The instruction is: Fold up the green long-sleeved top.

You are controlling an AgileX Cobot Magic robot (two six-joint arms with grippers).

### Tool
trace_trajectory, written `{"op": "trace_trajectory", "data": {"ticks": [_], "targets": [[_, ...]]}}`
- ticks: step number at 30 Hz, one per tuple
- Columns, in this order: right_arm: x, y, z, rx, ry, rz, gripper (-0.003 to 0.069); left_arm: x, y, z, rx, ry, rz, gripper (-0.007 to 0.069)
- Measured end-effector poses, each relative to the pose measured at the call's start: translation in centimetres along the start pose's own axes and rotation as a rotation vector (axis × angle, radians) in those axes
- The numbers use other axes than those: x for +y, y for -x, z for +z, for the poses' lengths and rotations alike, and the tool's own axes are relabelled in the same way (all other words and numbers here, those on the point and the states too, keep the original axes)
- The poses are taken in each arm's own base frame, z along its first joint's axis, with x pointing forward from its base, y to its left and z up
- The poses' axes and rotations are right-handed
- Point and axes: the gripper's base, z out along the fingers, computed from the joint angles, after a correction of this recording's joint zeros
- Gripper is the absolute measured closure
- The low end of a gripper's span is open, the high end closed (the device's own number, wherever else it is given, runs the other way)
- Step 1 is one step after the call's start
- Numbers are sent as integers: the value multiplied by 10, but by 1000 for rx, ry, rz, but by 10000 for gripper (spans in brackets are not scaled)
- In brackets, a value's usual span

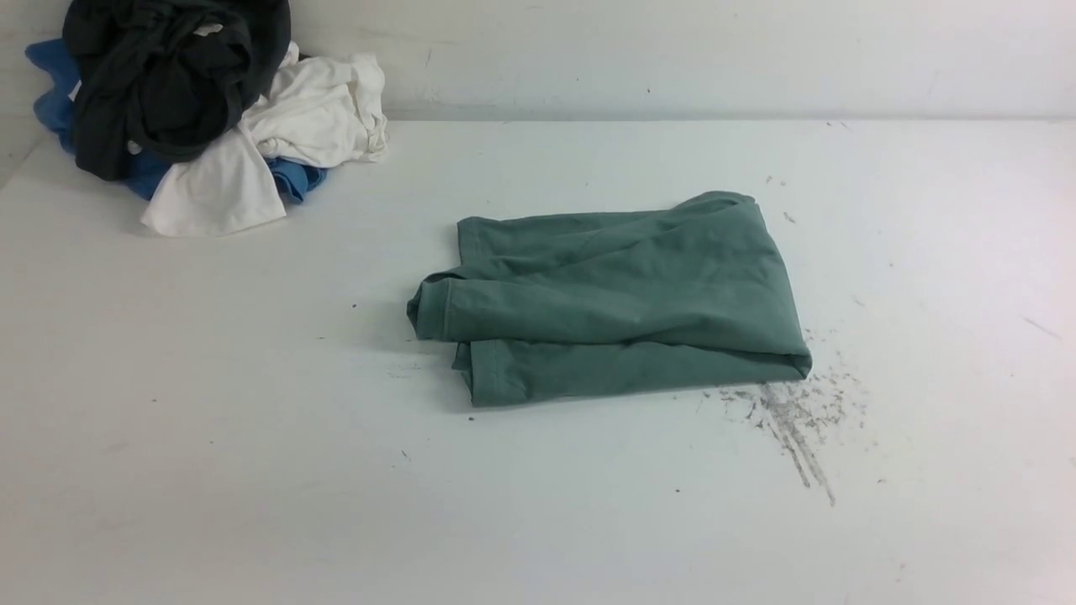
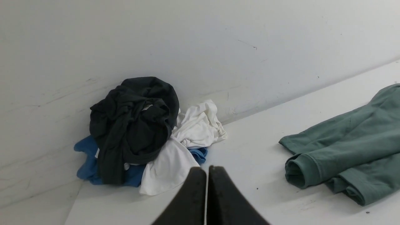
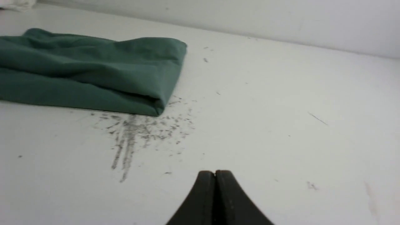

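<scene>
Left claw [image 2: 206, 170]: jaws pressed together, holding nothing, above bare worktop [image 1: 210, 420] well short of the far left corner's clothes heap.
Right claw [image 3: 215, 174]: jaws together, empty, over bare surface beside the scuff marks [image 1: 790, 420].
Green long-sleeved top [image 1: 614, 302]: folded into a compact bundle at mid-worktop, well apart from both claws.
Handling: soft, light, limp cloth; layers likely slide apart if lifted by one corner, so pinch the folded edge or rolled cuff [image 2: 295, 172].
Fold quality: looks finished, though hidden layers cannot be judged.
Room: open surface on all sides; pile of clothes [image 1: 193, 109] stays far off.
</scene>
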Motion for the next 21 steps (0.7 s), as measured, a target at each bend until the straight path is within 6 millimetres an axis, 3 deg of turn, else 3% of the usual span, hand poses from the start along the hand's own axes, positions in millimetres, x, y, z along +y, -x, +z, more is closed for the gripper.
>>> {"op": "trace_trajectory", "data": {"ticks": [21], "targets": [[-3, -1, -1, 4, -53, 156, 672, 0, -1, 0, 5, -3, 0, 631]]}}
